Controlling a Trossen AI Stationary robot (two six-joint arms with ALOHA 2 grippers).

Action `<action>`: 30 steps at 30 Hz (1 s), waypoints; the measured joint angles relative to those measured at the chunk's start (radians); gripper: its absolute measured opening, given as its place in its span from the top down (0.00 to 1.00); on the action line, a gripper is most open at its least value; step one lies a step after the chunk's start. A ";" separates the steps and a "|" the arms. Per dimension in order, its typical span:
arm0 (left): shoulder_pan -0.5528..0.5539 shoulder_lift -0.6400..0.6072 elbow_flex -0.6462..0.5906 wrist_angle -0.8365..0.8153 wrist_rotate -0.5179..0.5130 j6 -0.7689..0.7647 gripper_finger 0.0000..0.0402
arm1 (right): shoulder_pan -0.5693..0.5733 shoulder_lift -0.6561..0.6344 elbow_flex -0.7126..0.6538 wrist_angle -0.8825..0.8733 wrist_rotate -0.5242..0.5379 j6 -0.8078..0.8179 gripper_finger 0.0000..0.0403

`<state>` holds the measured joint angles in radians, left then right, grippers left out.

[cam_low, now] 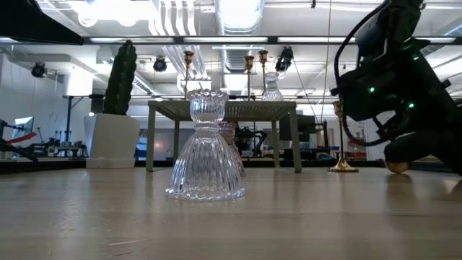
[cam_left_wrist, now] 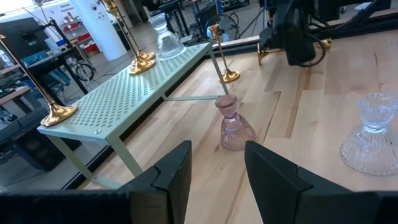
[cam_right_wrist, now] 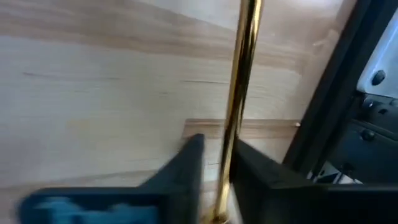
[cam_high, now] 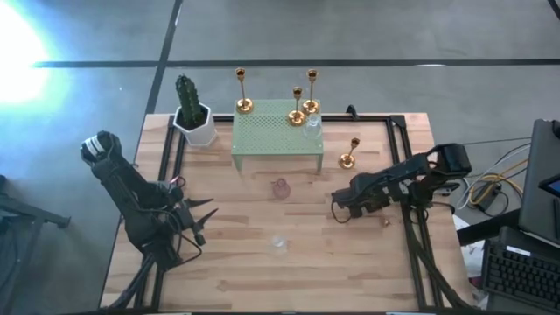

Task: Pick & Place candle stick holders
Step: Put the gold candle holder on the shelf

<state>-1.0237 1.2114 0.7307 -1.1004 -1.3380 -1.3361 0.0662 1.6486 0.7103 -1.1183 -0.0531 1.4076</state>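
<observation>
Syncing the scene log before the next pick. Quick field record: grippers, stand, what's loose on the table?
left gripper: open, empty, at the table's left side
right gripper: shut on held gold holder, by its stem, at the table's right side
green stand: carries three gold holders and a clear glass holder
table: pink glass holder, ribbed clear holder and upright gold holder, all standing apart
</observation>
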 joint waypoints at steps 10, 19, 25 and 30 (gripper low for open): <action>0.000 0.000 0.000 0.004 0.015 0.001 0.62 | 0.067 -0.062 0.052 -0.134 -0.136 -0.035 0.97; 0.000 0.000 0.000 0.004 0.012 0.030 0.62 | 0.208 -0.073 0.273 -0.363 -0.172 -0.065 0.97; 0.001 0.000 0.018 0.010 -0.011 0.062 0.62 | 0.305 -0.074 0.474 -0.456 -0.174 -0.196 0.98; 0.006 0.000 0.042 0.012 -0.051 0.103 0.62 | 0.385 -0.075 0.597 -0.451 -0.099 -0.289 0.98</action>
<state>-1.0177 1.2114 0.7731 -1.0888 -1.3887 -1.2335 0.4513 1.5738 1.3076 -1.5692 -0.1526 1.1183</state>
